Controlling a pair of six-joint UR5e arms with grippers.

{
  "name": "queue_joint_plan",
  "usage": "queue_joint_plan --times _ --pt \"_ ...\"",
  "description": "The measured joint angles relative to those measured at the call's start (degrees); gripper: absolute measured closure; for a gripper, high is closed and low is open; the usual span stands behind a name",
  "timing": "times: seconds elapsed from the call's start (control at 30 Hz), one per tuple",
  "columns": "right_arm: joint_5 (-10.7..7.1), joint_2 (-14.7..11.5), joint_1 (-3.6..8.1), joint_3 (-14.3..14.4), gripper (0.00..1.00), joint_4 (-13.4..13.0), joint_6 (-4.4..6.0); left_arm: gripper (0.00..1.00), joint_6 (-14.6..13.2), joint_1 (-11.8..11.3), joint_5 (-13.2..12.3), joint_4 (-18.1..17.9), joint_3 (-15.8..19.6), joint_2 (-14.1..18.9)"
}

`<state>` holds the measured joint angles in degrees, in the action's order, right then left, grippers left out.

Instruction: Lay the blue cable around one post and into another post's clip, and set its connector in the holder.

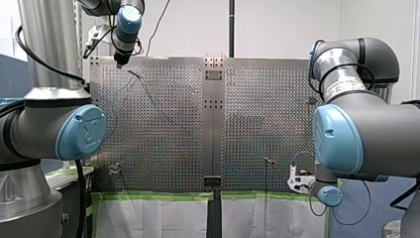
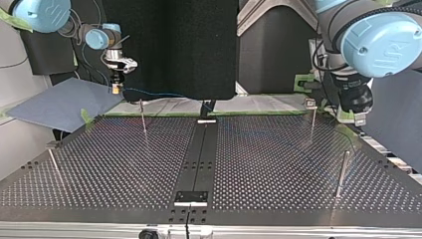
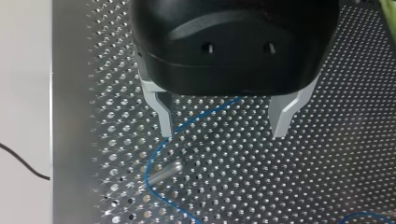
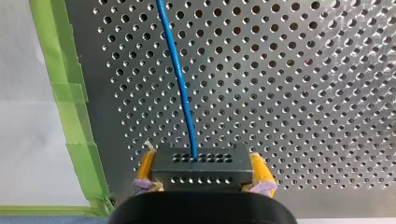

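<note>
Right end effector (image 4: 203,181) pinched the connector (image 4: 200,163) between its yellow pads, at the near right edge of the table (image 2: 278,164) in the front view. In the top view it hung just off the table's far left corner. My left end effector (image 3: 224,135) hovered over the far left of the table in the front view, its metal fingers spread and gripping nothing.

Several thin posts stood well apart on the perforated table, and one post (image 3: 164,172) stood just ahead of the left end effector. The cable (image 4: 180,79) ran from the connector out over the table. In the left wrist view it passed under the spread fingers and bent around that post.

Judging from this, the first part of the task looked done or nearly so, since the cable curved about one post. Whether it already sat in another post's clip could not be told, because the line was too faint in the wider views. The last part was clearly left. The connector was held in the right end effector and rested in no holder. Which fitting on the table was the holder could not be told. What remained, then, seemed to be seating the cable in the clip if it was not there, carrying the connector to the holder, and letting it go.
</note>
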<state>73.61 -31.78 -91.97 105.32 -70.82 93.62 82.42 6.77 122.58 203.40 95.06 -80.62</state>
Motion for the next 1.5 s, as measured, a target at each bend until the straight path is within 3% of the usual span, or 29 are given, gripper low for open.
queue_joint_plan --times 1.0,1.5 --pt "-0.03 0.00 -0.16 0.01 1.00 0.15 0.00 0.00 1.11 0.42 0.45 14.45 0.02 0.08" --pt "-0.04 0.00 -0.16 0.01 1.00 0.07 0.00 0.00 2.16 0.45 3.33 15.43 0.01 0.55"
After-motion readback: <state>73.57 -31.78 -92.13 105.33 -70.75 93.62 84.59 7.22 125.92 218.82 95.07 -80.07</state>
